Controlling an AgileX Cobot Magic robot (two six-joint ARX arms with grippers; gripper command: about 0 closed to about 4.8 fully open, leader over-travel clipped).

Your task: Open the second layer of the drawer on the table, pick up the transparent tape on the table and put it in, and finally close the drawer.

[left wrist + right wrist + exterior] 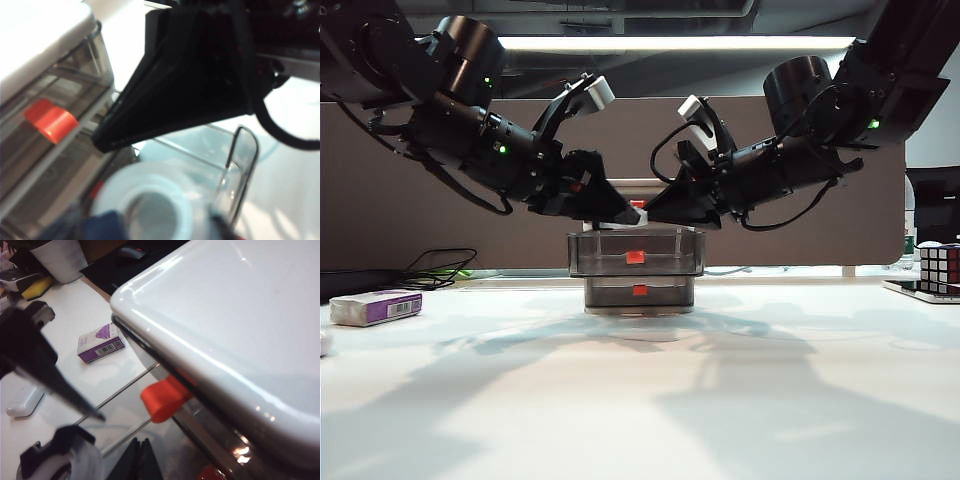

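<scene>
The grey drawer [636, 262] stands mid-table, its grey top [235, 315] close under the right wrist camera. Its second layer [636, 252] is pulled out toward the front, red tab facing forward, clear wall [246, 150] showing. Both grippers hang over the open tray. My left gripper [620, 213] [160, 227] stands open around the transparent tape [155, 200]. The roll, with its black clip [55, 445], is still up above the tray, apart from the long left finger [55, 380]. My right gripper [660, 213] [142, 460] is shut with nothing between its tips, just beside the left one.
A purple-and-white box [377, 307] [100, 344] lies at the table's left. A white rounded case [25, 400] lies nearer the front. A Rubik's cube [940, 265] sits at the far right, cables [440, 268] at the back left. The top drawer's red tab [162, 397] juts out.
</scene>
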